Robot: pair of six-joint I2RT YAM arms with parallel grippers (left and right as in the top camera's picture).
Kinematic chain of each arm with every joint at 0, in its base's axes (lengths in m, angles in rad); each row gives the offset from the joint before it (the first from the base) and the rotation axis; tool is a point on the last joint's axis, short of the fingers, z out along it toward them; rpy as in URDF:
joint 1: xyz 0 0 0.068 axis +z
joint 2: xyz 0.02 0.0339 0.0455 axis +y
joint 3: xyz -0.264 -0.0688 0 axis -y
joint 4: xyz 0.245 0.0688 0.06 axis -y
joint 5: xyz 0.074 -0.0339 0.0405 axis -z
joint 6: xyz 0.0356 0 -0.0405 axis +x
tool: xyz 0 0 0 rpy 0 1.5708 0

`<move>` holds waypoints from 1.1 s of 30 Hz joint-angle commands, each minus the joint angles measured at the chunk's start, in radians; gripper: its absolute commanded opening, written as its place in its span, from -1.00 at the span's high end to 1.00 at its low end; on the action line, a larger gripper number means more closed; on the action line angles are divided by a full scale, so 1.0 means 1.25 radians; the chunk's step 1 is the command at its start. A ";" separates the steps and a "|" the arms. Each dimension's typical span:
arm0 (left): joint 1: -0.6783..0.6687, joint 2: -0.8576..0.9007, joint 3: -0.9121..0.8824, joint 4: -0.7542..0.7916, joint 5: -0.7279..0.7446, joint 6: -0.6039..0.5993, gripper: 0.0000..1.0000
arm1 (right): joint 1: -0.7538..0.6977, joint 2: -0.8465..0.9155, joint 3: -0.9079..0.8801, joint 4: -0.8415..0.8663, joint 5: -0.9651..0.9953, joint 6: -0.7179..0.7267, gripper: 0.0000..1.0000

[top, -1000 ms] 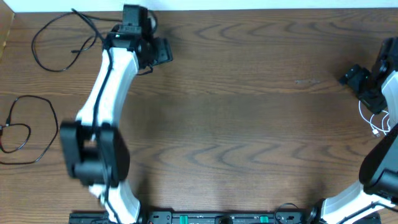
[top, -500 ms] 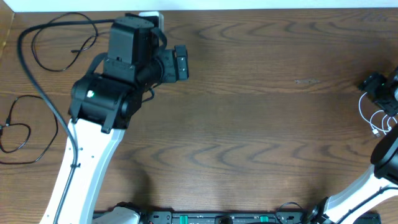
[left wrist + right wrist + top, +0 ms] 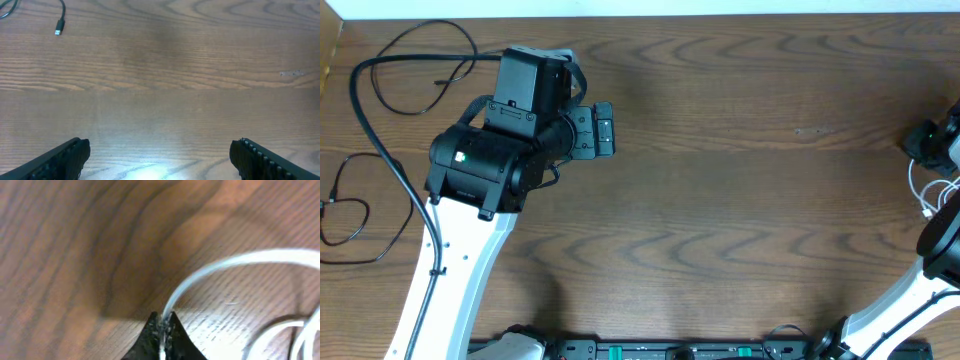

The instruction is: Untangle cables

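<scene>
Right wrist cam: right pincer point(image 3: 162, 322) is clenched on the white cable point(image 3: 215, 265) at the bench's right edge. The cable arcs up and rightward from the tips. Left pincer point(image 3: 160, 152) hangs wide open, well apart, so the right arm's nearer.

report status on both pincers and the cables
Left pincer open over table. Right pincer shut on white cable. Black cables lie far left, apart from it. Nothing in the way.
</scene>
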 commanded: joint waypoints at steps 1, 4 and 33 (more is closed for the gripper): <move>-0.001 -0.002 0.007 -0.003 -0.010 0.008 -0.90 | -0.001 -0.006 0.007 0.000 -0.090 0.003 0.98; -0.001 -0.002 0.007 -0.004 -0.010 0.008 -0.90 | 0.000 -0.031 0.020 -0.002 -0.171 0.004 0.98; -0.001 -0.002 0.007 -0.024 -0.002 0.002 -0.91 | 0.388 -0.697 0.032 0.080 -0.802 0.179 0.97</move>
